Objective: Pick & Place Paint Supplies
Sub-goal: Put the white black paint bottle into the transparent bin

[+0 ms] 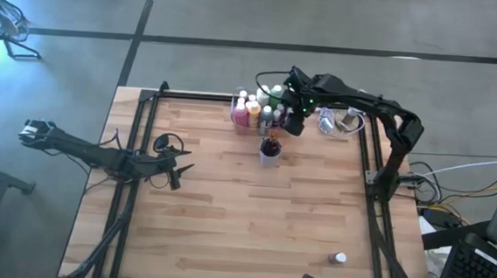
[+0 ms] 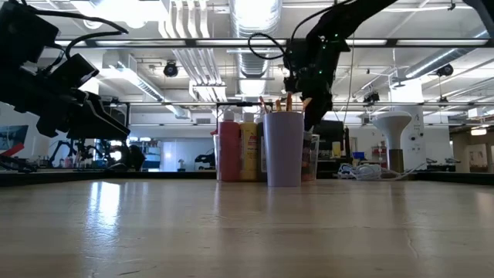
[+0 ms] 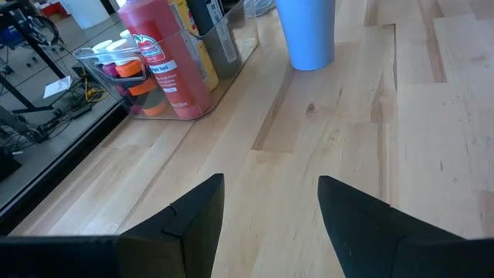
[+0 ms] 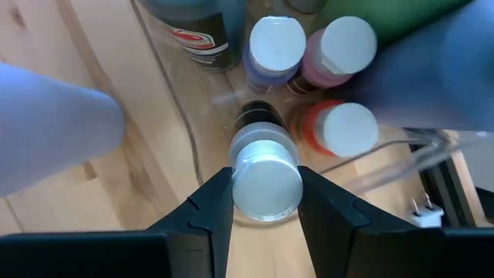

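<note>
1. High view: the right gripper (image 1: 295,125) hangs over the bottle cluster (image 1: 255,111) at the tabletop's (image 1: 225,216) far edge; one cup (image 1: 269,152) stands just nearer, and one small bottle (image 1: 337,259) sits near-right.
2. Low view: the cup (image 2: 283,148) holds brushes (image 2: 279,103).
3. Left wrist view: the left gripper (image 3: 270,208) has its jaws spread, empty.
4. Right wrist view: the jaws pinch one white-capped bottle (image 4: 266,176); three more caps lie beyond.

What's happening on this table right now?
The right hand is at the far edge of the table, closed around a small white-capped bottle in the clear bin among other paint bottles. A cup of brushes stands just in front of the bin. The left hand waits open over bare wood at the table's left side, holding nothing.
</note>
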You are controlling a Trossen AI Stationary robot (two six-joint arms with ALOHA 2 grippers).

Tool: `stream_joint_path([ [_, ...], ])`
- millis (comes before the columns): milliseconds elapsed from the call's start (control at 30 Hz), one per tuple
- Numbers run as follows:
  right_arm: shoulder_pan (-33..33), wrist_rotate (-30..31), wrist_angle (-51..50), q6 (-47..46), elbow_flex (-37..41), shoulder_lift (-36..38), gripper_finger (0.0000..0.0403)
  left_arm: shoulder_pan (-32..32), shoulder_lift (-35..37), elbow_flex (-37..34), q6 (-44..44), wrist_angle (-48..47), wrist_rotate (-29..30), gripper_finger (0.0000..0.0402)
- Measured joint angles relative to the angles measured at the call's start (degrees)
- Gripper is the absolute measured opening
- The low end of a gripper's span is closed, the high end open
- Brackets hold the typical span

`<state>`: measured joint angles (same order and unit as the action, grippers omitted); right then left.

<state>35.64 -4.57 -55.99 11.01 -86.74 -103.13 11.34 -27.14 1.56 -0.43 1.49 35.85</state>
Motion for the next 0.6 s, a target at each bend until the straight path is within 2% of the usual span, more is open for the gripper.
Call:
stream_joint_path([
  [600,0.02,-1.96,6.29,1.11,0.04,-6.08,0.0112,0.01,0.0,-0.01,0.0,-0.01,0.01,0.0216],
])
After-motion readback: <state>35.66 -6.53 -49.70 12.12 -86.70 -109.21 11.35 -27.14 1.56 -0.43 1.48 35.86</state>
